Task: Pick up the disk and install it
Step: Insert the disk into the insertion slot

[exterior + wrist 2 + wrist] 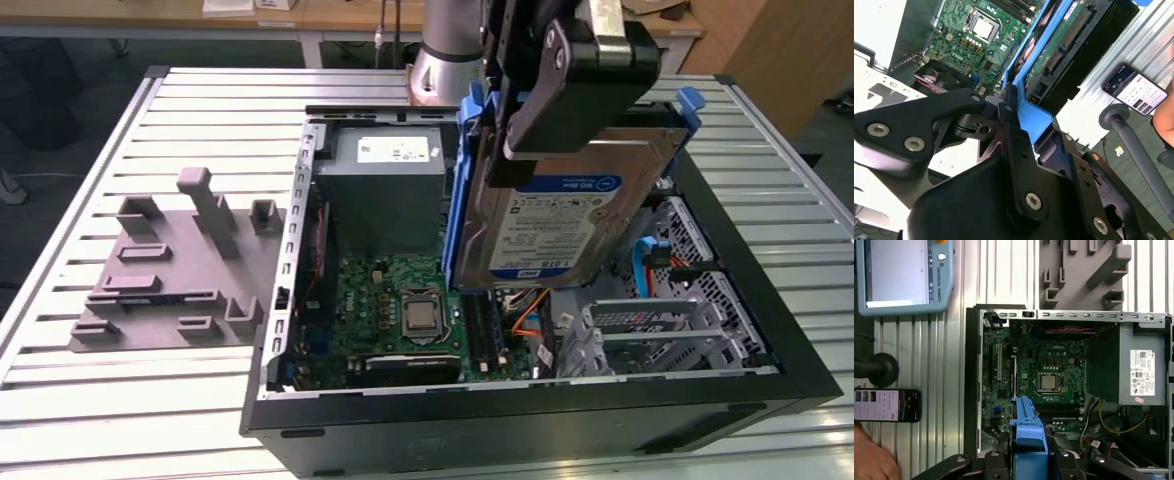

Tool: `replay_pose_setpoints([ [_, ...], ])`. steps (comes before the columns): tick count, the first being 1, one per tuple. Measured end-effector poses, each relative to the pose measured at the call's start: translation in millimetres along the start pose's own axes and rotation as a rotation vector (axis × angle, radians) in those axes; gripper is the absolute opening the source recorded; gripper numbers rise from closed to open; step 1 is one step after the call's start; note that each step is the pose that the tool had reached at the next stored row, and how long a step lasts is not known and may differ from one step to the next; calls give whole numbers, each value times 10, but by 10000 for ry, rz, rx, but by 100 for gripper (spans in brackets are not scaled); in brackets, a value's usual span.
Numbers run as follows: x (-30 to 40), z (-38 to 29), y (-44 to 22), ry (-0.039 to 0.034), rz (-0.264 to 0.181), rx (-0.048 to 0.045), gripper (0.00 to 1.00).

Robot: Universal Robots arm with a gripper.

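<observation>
The disk (563,222), a silver hard drive with a white-and-blue label in a blue carrier, hangs tilted on edge above the open computer case (534,420). My gripper (518,160) is shut on its upper part. In both wrist views the black fingers (1009,112) clamp the carrier's blue end tab (1029,440). The disk's connector edge (1069,35) points up toward my gripper. Below it, at the exterior view's right, sits the grey metal drive cage (667,315).
Inside the case lie the green motherboard (407,305) and the grey power-supply box (387,185). A grey fixture plate (174,270) rests on the slatted table at the exterior view's left. A pendant (904,275), a phone (886,405) and a person's hand (869,460) are beside the case.
</observation>
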State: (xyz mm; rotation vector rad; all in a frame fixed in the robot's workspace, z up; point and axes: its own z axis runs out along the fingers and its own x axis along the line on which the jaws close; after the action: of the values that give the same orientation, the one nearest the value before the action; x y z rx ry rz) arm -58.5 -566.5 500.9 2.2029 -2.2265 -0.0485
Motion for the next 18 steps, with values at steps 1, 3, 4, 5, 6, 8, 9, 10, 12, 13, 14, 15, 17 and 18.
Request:
replay_pose_setpoints([
  [1, 6, 5, -15, -1, 0, 0, 36],
  [3, 12, 12, -60, 1, 0, 0, 36],
  [4, 14, 16, -85, 1, 1, 0, 36],
  [5, 14, 19, -106, 0, 0, 0, 36],
  [6, 14, 23, -121, -1, 0, 0, 36],
  [8, 14, 25, -130, 0, 0, -1, 36],
  [9, 14, 24, -130, 1, 1, -1, 36],
  [10, 14, 24, -131, 2, 1, -1, 36],
  [12, 14, 25, -131, 1, 0, 0, 36],
  [13, 14, 24, -131, 1, 0, 0, 36],
  [14, 14, 25, -131, 1, 0, 0, 36],
  [15, 14, 25, -131, 1, 0, 0, 36],
  [17, 14, 26, -132, 0, 0, 0, 36],
  [18, 14, 27, -137, -1, -1, 0, 36],
])
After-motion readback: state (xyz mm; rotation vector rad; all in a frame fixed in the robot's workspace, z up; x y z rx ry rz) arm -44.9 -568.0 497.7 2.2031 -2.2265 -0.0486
